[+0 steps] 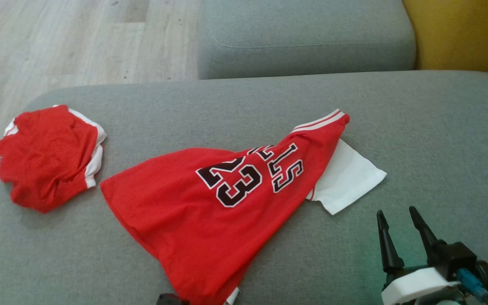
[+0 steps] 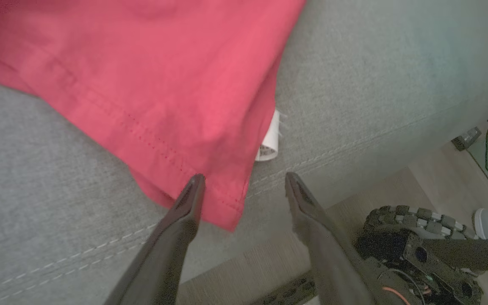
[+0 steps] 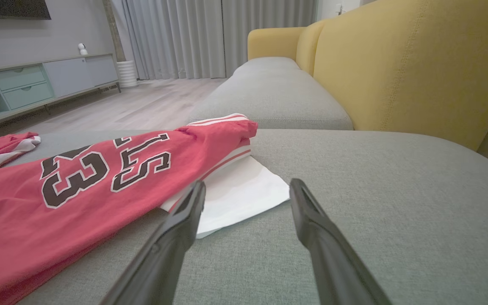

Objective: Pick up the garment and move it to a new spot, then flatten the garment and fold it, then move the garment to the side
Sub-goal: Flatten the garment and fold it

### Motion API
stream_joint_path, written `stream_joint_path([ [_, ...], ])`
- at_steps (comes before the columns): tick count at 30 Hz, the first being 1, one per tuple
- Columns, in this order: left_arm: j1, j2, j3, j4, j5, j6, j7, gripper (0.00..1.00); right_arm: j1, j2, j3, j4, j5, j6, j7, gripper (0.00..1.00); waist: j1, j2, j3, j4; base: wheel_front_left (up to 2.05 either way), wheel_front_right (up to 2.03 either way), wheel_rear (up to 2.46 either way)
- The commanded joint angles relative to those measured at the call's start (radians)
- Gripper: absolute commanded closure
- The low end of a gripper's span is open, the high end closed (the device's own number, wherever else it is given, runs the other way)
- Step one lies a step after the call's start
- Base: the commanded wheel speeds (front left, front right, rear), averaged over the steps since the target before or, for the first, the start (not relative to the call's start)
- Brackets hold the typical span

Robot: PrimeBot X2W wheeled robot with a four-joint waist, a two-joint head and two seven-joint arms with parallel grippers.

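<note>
Overhanging cushion [image 2: 354, 84] front edge: jersey [image 1: 210, 199] hem; right gripper [image 1: 398, 218] spread wide.

A grey sofa seat [image 1: 417, 127], yellow backrest [image 3: 396, 63], pale wood floor [image 1: 57, 42], grey curtains [image 3: 184, 38].

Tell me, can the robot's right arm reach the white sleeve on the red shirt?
Probably yes. The open right gripper points toward the white sleeve; bare sofa cushion lies between them, and the sleeve's near corner is uncovered.
</note>
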Motion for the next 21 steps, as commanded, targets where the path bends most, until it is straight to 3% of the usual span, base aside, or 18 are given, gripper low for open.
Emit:
stream_joint_path([
  [1,-0.050,-0.001,0.023,-0.026,0.002,0.004,0.002,0.00,-0.048,-0.006,0.024,-0.033,0.003,-0.001,-0.011,0.00,0.0000,0.0000,0.004,-0.008,0.00,0.00,0.00],
  [7,-0.064,-0.002,0.018,0.024,0.024,0.044,0.015,0.00,-0.056,-0.006,0.030,-0.039,0.000,-0.001,-0.011,0.00,0.0000,0.0000,0.017,-0.034,0.00,0.00,0.00],
  [12,-0.089,-0.010,0.017,0.074,0.015,0.051,-0.014,0.00,-0.063,-0.006,0.026,-0.047,-0.012,-0.001,-0.011,0.00,0.0000,0.0000,0.029,-0.046,0.00,0.00,0.00],
  [13,-0.095,-0.011,0.017,0.082,0.013,0.052,-0.020,0.35,-0.067,-0.006,0.026,-0.049,-0.015,-0.001,-0.011,0.00,0.0000,0.0000,0.032,-0.048,0.00,0.00,0.00],
  [14,-0.100,-0.012,0.016,0.090,0.013,0.053,-0.026,0.57,-0.072,-0.006,0.026,-0.051,-0.019,-0.001,-0.011,0.00,0.0000,0.0000,0.036,-0.049,0.00,0.00,0.00],
  [17,-0.115,-0.014,0.013,0.112,0.012,0.056,-0.039,0.87,-0.095,-0.007,0.028,-0.058,-0.031,-0.001,-0.011,0.00,0.0000,0.0000,0.043,-0.051,0.00,0.00,0.00],
  [19,-0.124,-0.014,0.011,0.127,0.010,0.056,-0.046,1.00,-0.119,-0.013,0.028,-0.063,-0.037,-0.001,-0.011,0.00,0.0000,0.0000,0.049,-0.052,0.00,0.00,0.00],
  [21,-0.134,-0.015,0.008,0.141,0.011,0.056,-0.051,1.00,-0.152,-0.025,0.025,-0.061,-0.041,-0.001,-0.011,0.00,0.0000,0.0000,0.057,-0.050,0.00,0.00,0.00],
])
